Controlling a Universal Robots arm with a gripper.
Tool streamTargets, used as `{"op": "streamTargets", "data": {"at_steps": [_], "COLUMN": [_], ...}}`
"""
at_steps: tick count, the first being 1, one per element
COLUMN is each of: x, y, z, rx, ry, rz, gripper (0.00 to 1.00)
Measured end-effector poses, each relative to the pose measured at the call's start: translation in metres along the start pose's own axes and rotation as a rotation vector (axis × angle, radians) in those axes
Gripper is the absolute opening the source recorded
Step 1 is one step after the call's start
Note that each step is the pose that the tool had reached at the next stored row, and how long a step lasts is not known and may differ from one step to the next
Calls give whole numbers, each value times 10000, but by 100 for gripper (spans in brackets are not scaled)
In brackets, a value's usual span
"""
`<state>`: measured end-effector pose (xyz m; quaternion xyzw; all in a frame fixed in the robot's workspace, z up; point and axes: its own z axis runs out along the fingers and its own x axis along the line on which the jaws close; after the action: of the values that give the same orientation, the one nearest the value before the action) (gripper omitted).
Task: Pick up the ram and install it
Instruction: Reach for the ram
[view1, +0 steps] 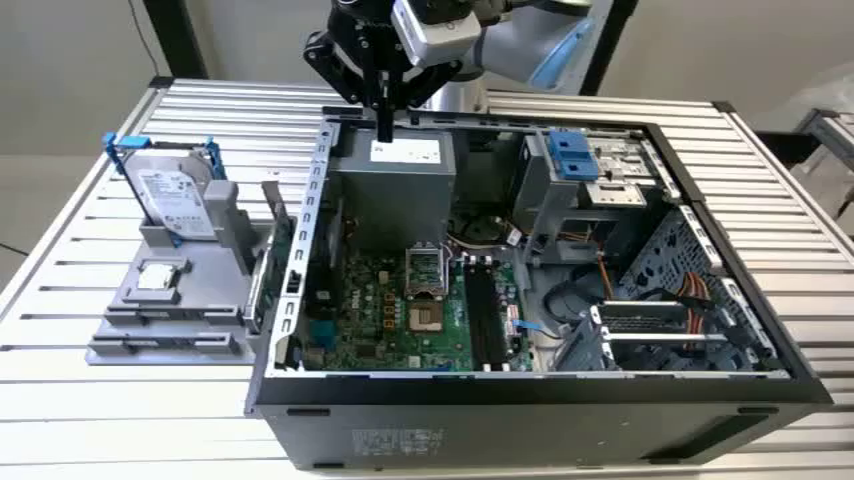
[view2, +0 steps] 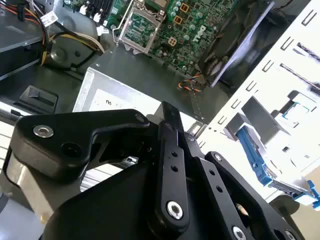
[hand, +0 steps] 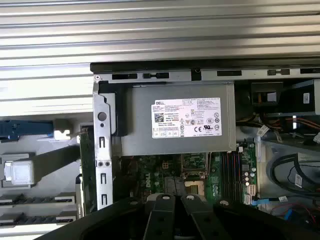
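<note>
- Ribbed aluminium tabletop is carrying an open computer case and, on the exterior view's left, a grey holder.
- The gripper is hovering over the far end of the case, above the grey power supply — its fingers are pressing together with nothing between them.
- The ram is standing tilted in the holder, just beside the case's left wall and apart from the gripper — in the first wrist view it is showing as a dark slat.
- A hard drive in a blue frame is standing at the holder's far end, and a small silver chip is lying nearer.
</note>
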<state>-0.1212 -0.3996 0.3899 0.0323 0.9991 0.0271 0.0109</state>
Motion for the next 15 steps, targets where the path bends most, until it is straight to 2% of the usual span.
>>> {"op": "streamTargets", "data": {"at_steps": [15], "x": [10], "y": [-1], "z": [1], "rx": [0], "ry": [7], "rz": [0], "gripper": [0]}}
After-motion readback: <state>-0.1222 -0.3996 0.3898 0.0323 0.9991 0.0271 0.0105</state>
